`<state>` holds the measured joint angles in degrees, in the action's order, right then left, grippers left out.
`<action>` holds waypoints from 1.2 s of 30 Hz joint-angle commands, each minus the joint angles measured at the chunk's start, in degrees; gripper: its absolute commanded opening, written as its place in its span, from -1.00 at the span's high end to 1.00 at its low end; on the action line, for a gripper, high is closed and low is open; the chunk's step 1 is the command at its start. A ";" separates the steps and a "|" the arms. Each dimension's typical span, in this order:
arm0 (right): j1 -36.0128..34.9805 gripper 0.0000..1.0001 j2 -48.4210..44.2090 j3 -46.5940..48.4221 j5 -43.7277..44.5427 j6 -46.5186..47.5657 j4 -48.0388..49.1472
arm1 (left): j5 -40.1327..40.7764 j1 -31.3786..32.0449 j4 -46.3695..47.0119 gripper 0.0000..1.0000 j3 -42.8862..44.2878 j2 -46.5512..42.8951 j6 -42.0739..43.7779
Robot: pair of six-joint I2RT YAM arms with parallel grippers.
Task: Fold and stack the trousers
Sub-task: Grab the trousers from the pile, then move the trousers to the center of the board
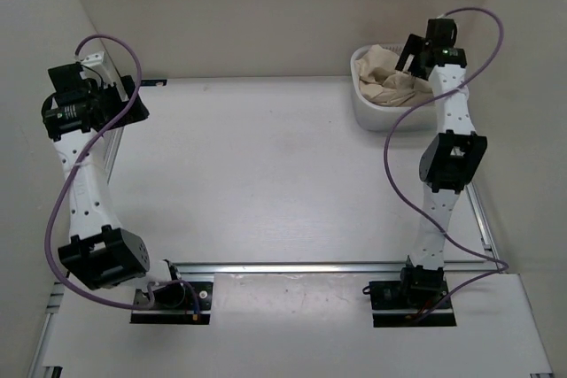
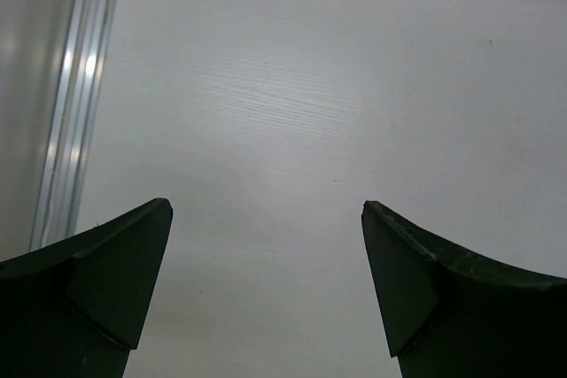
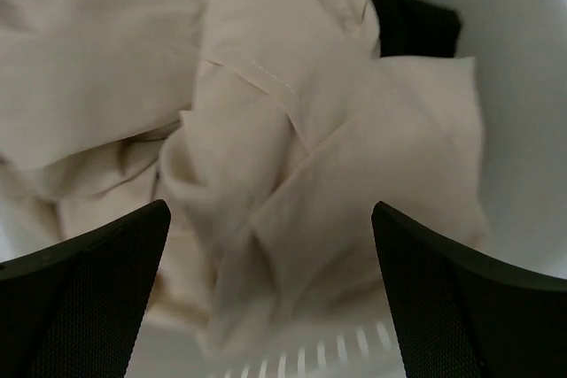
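The beige trousers (image 1: 390,81) lie crumpled in a white basket (image 1: 370,112) at the back right of the table. In the right wrist view the trousers (image 3: 292,157) fill the frame in bunched folds with a seam showing. My right gripper (image 1: 415,57) hovers just above them, open, its dark fingers (image 3: 89,298) wide apart with nothing between; midway lies cloth (image 3: 270,210). My left gripper (image 1: 89,86) hangs at the back left, far from the trousers. It is open over bare white table (image 2: 292,130), with nothing between its fingers (image 2: 443,298).
A dark item (image 3: 412,19) shows in the basket behind the trousers. The basket's slotted white wall (image 3: 301,356) is near the right fingers. An aluminium rail (image 2: 75,104) runs along the table's left edge, another rail (image 1: 310,266) along the front. Enclosure walls stand close on both sides.
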<state>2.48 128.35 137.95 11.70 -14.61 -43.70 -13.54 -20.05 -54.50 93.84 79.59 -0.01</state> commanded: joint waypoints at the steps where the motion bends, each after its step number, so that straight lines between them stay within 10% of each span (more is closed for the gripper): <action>1: -0.37 -0.98 5.14 0.29 -2.65 -1.03 7.14 | -3.72 0.19 -0.70 -1.00 2.05 1.71 0.01; 5: -0.37 -0.70 7.53 2.33 -2.12 -1.03 8.27 | -0.52 0.19 -0.70 -1.00 -0.50 2.32 0.01; 8: -0.37 0.27 3.68 -0.39 -3.44 -0.15 11.44 | 0.18 0.19 -0.70 -1.00 -2.16 1.79 0.01; 9: -0.37 0.94 2.79 -0.40 -4.05 0.37 11.45 | 0.96 0.19 -0.70 -1.00 -2.96 1.79 0.01; 10: -0.37 1.00 1.91 0.47 -4.67 0.37 11.45 | 0.97 0.19 -0.70 -1.00 -2.96 1.10 0.01; 23: -23.11 1.00 -44.04 -16.05 -6.16 12.76 16.63 | 1.06 0.19 -0.17 -1.00 -8.76 -8.83 0.01; 27: -34.09 1.00 -47.14 -15.34 -11.34 11.46 18.65 | -0.96 0.19 -0.17 -1.00 -8.76 -10.16 0.01; 36: -35.35 1.00 -35.91 -22.55 -15.66 1.34 14.10 | -0.43 0.19 -0.17 -1.00 -8.15 -11.74 0.01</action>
<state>-32.36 82.32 118.87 -2.83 -9.93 -24.49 -13.10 -19.99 -55.24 85.67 69.95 -0.01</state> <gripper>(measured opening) 0.151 0.998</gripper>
